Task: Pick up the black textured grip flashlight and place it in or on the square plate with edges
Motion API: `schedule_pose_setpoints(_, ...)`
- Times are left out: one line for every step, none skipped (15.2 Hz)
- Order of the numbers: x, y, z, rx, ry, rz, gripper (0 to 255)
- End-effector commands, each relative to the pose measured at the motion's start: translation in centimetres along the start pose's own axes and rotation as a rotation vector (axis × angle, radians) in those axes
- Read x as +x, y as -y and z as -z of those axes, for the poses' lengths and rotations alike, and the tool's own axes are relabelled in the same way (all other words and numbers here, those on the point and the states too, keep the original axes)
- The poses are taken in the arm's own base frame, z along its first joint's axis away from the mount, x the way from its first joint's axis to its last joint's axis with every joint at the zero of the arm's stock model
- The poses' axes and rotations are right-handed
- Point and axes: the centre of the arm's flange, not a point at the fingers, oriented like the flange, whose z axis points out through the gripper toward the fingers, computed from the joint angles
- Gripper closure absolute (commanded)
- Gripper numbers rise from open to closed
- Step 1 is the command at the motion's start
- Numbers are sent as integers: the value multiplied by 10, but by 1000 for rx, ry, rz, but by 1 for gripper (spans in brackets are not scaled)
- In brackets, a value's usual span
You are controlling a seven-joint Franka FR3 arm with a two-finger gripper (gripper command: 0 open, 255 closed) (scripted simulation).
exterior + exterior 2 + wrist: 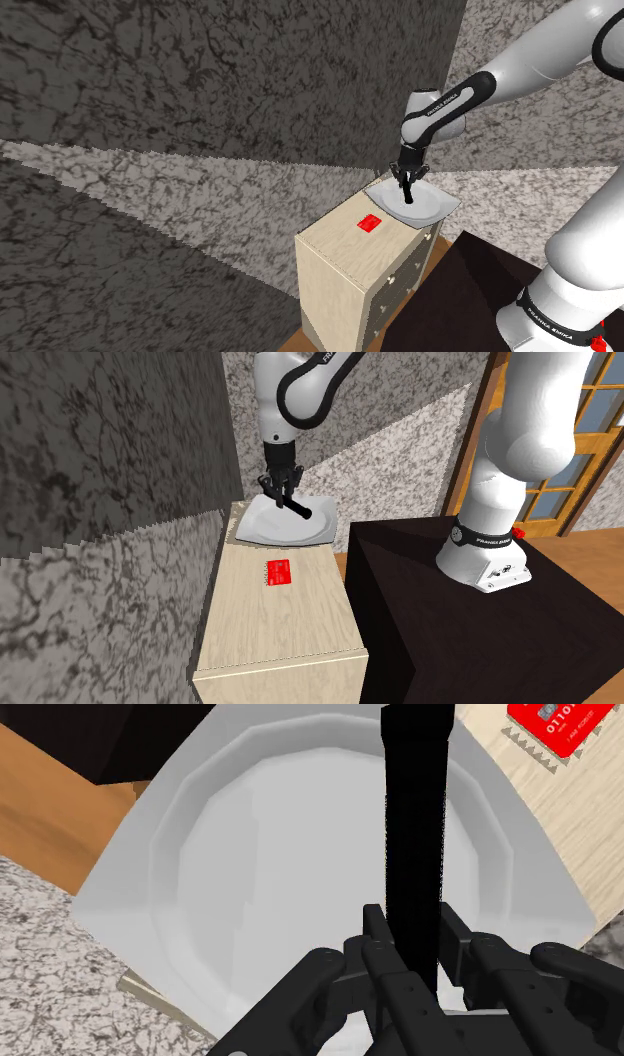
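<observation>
The pincer (412, 942), clamped on the black flashlight (415, 814) above the middle of the white square plate (250, 854) at the cabinet top's (285, 617) end, should lower gently until the tip touches, then release.

FRANKA EMIKA on arm (487, 538), 0110 on card (560, 719)

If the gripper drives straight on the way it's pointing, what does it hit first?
Probably the white square plate right beneath it; the black flashlight clasped in the gripper may touch first. Depth is unclear.
</observation>
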Motion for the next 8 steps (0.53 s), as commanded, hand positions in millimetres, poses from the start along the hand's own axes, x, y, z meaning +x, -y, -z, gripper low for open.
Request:
schedule_pose_setpoints(18,-18,-1,0,0,3,255)
schedule_pose_setpoints(26,-28,-1,0,0,3,255)
schedule_pose_setpoints(35,-38,-1,0,0,3,255)
schedule_pose_setpoints(35,-38,-7,0,0,3,255)
schedule_pose_setpoints(35,-38,-12,0,0,3,255)
schedule_pose_setpoints(35,-38,-17,0,0,3,255)
schedule_pose_setpoints(35,-38,-22,0,0,3,255)
schedule_pose_setpoints(35,-38,-28,0,0,3,255)
